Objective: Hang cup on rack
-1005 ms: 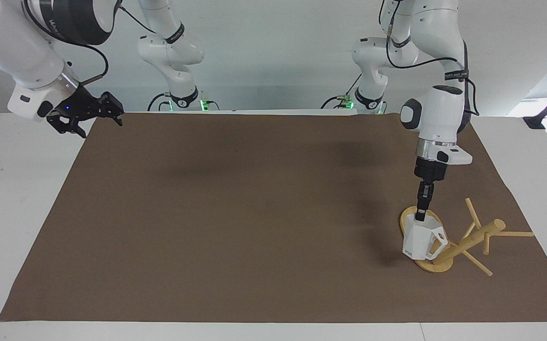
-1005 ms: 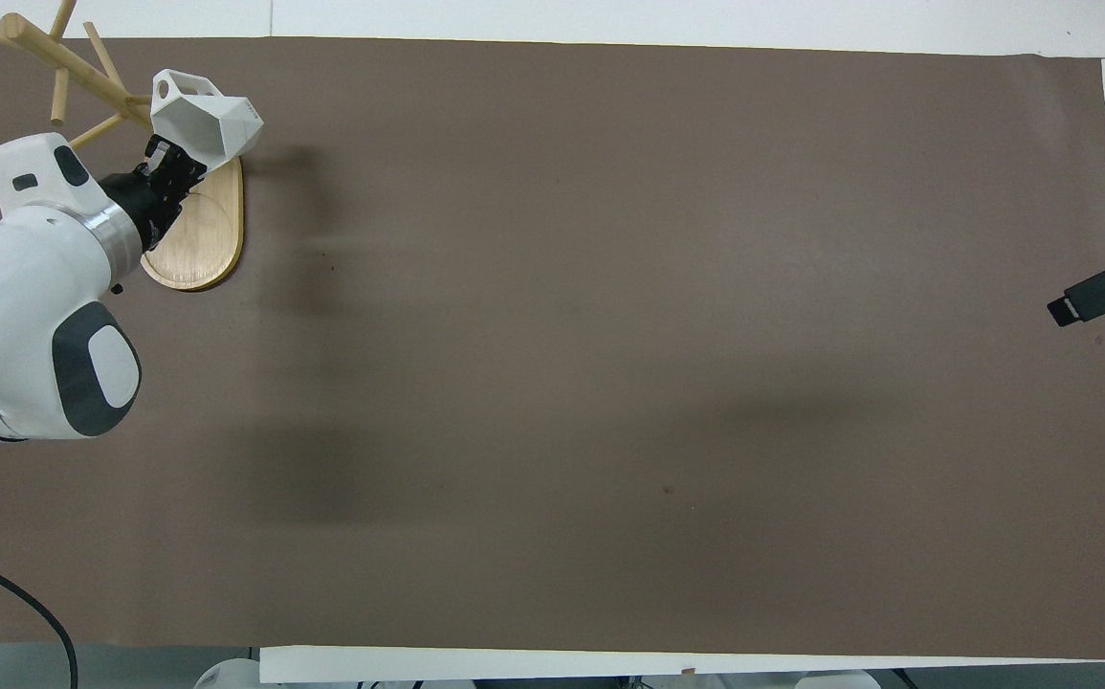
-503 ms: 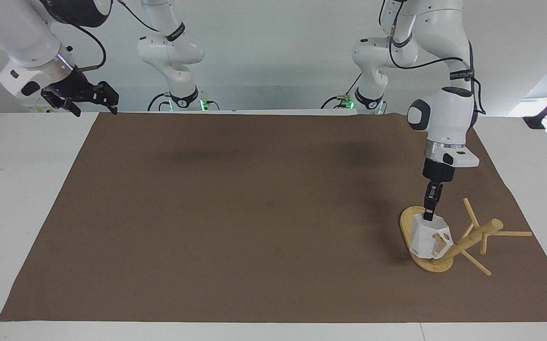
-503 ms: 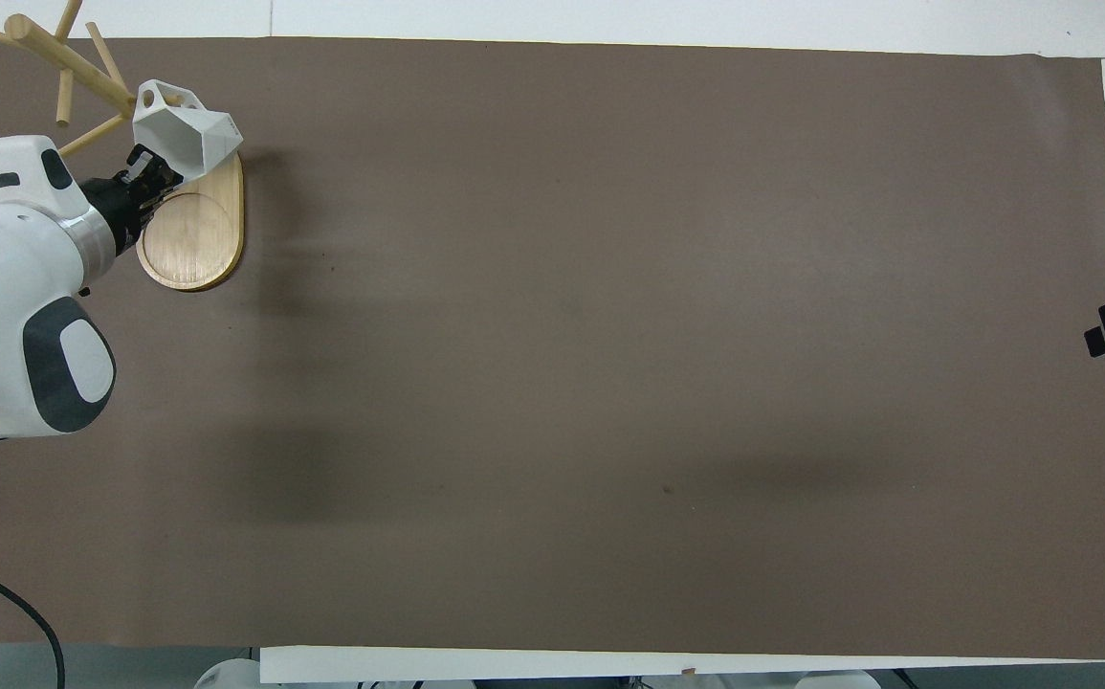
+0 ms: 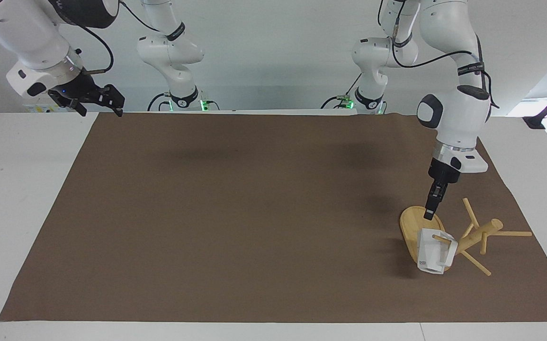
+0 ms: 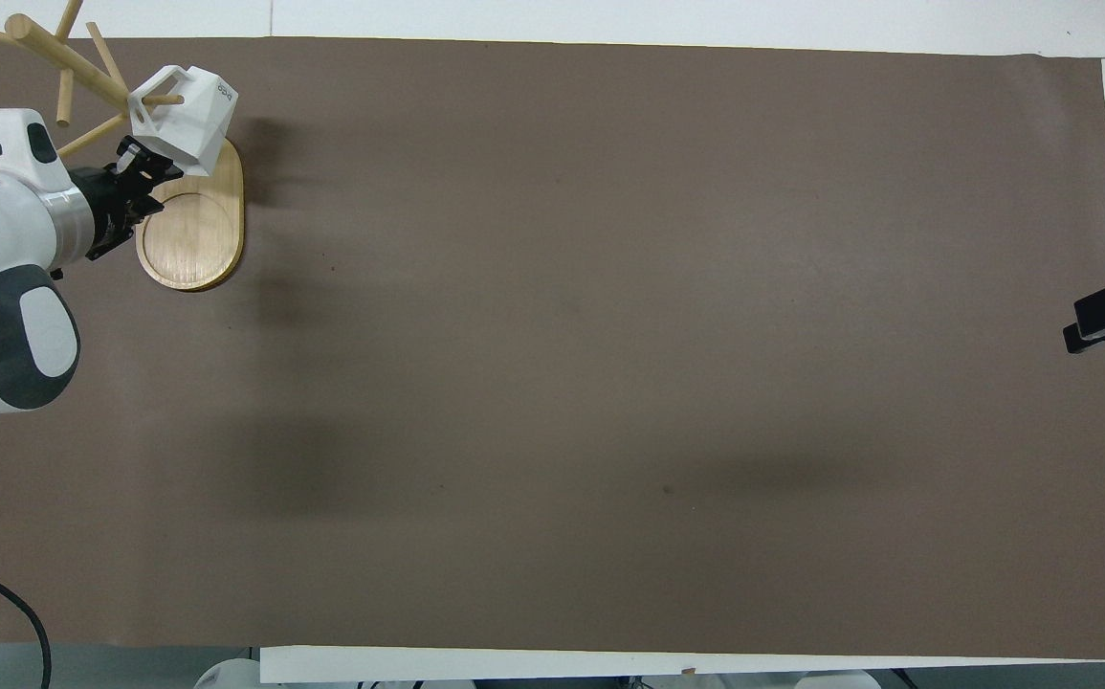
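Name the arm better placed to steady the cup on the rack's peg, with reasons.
Left. Its hand hangs over the rack base, just above the cup, whose handle is on a peg. The right hand waits at the right arm's end of the table.

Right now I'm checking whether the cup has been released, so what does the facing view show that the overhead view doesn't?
Only the facing view shows height: the left gripper sits above the cup with a gap between them, and the whole right gripper, raised over the table's edge at the right arm's end, fingers spread. Only the overhead view shows the cup's faceted underside. Both show the cup hanging by its handle on a peg of the rack, over the base.
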